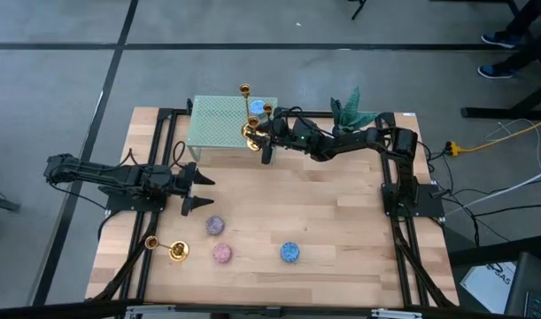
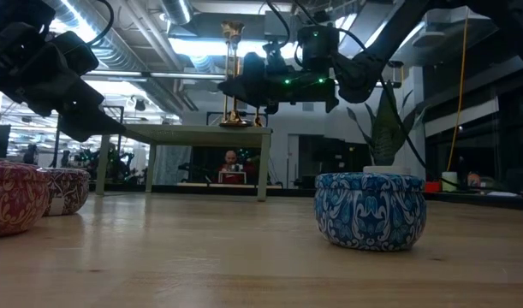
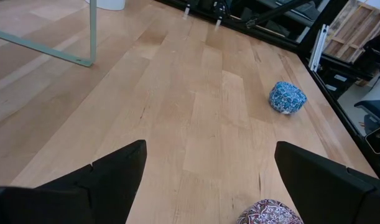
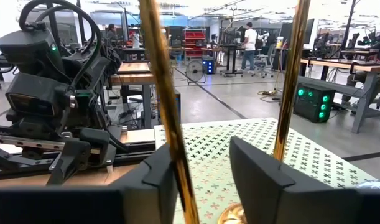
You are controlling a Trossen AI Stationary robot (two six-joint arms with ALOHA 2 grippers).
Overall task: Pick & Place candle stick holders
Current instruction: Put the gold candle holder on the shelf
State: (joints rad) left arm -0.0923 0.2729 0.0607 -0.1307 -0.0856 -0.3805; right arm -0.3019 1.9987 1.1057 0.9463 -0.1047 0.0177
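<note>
The candle stick holders are split between two places. Three stand on the green raised platform at the far side of the wooden table: all close together at the near right corner. A fourth candle stick holder stands upright near the table's front left corner.

The right gripper sits at the platform's near right corner. In the right wrist view its two dark fingers stand slightly apart, with the thin gold stem of a corner holder passing through the gap; whether they touch it cannot be told.

The left gripper hovers over the left part of the table, jaws spread wide and empty, with the purple-grey candle nearby.
</note>
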